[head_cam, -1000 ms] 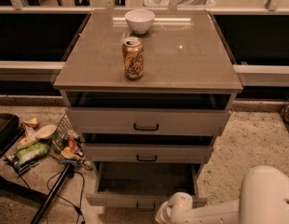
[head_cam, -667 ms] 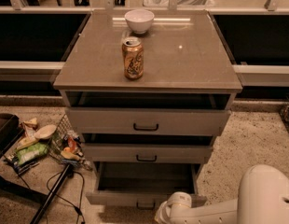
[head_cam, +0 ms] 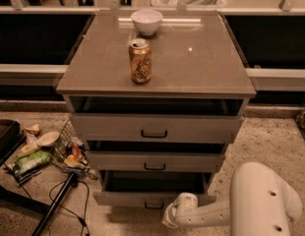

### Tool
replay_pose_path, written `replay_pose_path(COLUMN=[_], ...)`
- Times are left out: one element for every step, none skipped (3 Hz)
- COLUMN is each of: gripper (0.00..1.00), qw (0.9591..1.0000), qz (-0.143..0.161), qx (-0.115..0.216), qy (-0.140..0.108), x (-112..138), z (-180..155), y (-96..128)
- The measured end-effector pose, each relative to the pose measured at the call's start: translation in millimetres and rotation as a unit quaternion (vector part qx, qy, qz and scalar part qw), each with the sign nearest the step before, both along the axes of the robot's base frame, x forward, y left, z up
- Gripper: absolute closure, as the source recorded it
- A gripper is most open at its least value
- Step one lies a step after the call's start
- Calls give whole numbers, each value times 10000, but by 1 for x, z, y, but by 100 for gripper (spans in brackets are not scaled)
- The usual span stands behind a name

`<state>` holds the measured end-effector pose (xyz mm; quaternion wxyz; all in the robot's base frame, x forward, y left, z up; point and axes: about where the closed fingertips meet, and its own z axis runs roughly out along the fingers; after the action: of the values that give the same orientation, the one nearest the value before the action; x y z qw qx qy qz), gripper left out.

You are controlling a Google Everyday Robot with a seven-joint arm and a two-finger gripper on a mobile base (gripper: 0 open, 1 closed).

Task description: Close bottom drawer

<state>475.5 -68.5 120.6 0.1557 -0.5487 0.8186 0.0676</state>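
The bottom drawer [head_cam: 128,198] is the lowest of three grey-beige drawers and stands pulled out the farthest, its dark inside showing. Its slim front panel has a small black bar handle [head_cam: 153,205] at the centre. The middle drawer [head_cam: 155,161] and the top drawer [head_cam: 155,128] above it are also slightly out. My white arm [head_cam: 231,208] comes in from the lower right, and its wrist end [head_cam: 179,211] sits right against the drawer's front panel, right of the handle. The gripper is at that end, low in the view.
A can [head_cam: 140,61] and a white bowl [head_cam: 146,21] stand on the cabinet top [head_cam: 201,58]. A wire basket with snack packets [head_cam: 69,151] and loose packets [head_cam: 32,159] lie on the floor at left. Black cables [head_cam: 59,205] run across the floor there.
The arm's wrist end has shifted slightly at the bottom drawer's front; the drawer is pushed in a little further than before.
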Motion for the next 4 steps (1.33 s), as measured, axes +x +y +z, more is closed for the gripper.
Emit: replay_pose_path(gripper=[100, 100, 100, 100], qw=[10000, 9994, 9994, 9981], qz=[23, 284, 284, 381], qx=[32, 20, 20, 130], qy=[-7, -214, -214, -464], x=[25, 76, 76, 91], z=[-5, -12, -12, -5], y=[1, 8, 8, 4])
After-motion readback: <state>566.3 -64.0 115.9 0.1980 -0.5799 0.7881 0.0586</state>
